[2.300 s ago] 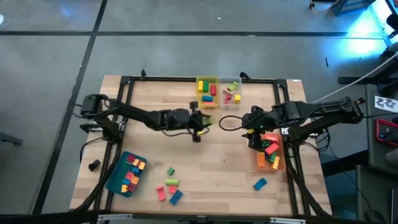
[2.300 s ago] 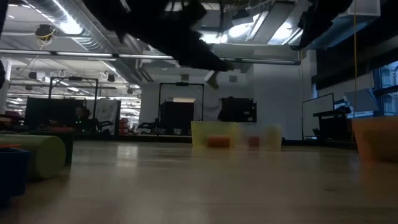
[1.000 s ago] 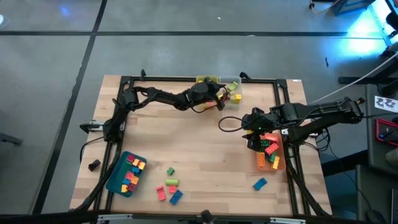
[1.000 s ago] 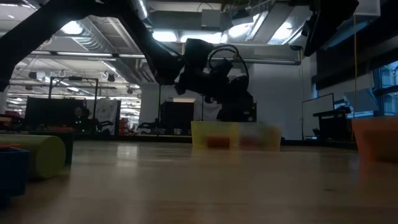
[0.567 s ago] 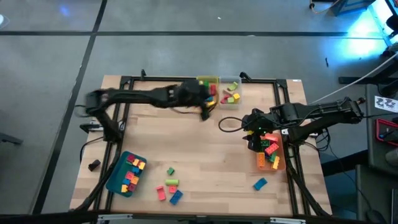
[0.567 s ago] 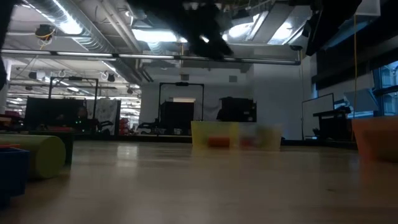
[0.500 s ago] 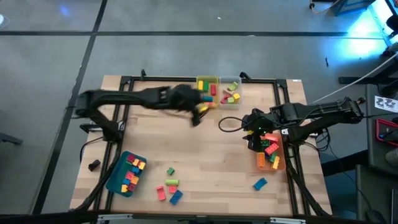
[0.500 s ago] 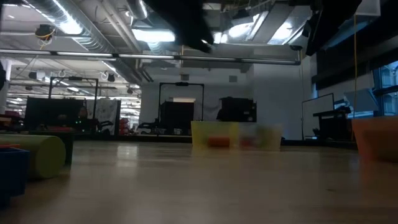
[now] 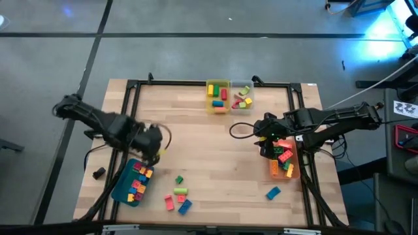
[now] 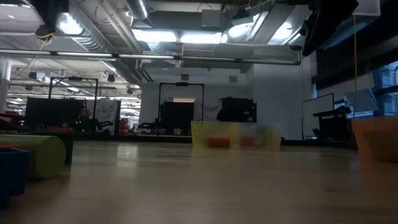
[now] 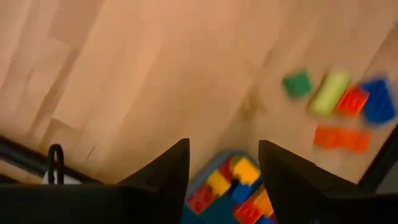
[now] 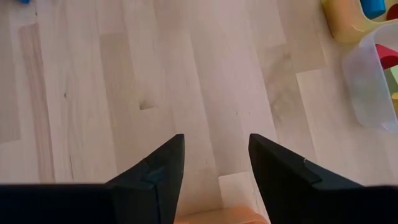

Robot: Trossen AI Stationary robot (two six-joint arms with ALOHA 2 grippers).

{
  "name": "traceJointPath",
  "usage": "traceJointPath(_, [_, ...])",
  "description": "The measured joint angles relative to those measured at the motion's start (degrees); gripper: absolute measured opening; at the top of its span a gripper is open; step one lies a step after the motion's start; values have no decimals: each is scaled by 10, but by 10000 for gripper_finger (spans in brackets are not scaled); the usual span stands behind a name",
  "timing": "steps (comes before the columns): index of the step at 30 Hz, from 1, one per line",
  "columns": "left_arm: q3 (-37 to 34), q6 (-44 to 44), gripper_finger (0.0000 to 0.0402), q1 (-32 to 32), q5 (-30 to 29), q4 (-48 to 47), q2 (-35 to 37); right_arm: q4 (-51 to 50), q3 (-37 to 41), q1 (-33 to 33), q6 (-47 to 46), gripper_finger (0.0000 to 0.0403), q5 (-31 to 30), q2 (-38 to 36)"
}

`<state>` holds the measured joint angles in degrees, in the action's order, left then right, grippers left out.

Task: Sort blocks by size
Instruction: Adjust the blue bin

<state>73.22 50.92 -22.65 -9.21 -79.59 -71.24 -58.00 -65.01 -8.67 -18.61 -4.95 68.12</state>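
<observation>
Left arm over the teal bin, right arm parked by the orange bin

The left gripper (image 11: 221, 165) hangs above the teal bin (image 9: 122, 187) at the table's 8 o'clock — fingers spread, nothing between them. The right gripper (image 12: 214, 165) waits at 3 o'clock beside the orange bin (image 9: 291, 171), jaws apart and empty. Loose blocks (image 9: 177, 196) lie at 6 o'clock — others fill the bins.

Your high view looks straight down on the whole table (image 9: 215, 140); your low view looks level across it. Both share the yellow bin (image 9: 217, 96), far off in the low view; wrist views sit close above the tabletop.
</observation>
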Motion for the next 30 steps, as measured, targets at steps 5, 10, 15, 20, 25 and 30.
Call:
traceJointPath(5, [-67,-40,162,-68,2,42,-1,0,0,0,0,182,0,0])
traceJointPath(10, [-115,-83,155,-97,2,73,-19,0,0,0,0,182,0,0])
traceJointPath(15, [-147,-121,150,-104,26,76,-49,6,0,0,0,182,0,0])
traceJointPath(20, [-166,-155,144,-104,64,96,-76,13,0,0,0,182,0,0])
traceJointPath(25, [-180,-166,143,-104,70,101,-90,13,0,0,0,182,0,0])
traceJointPath(30, [-187,-164,143,-103,69,103,-92,13,0,0,0,182,0,0])
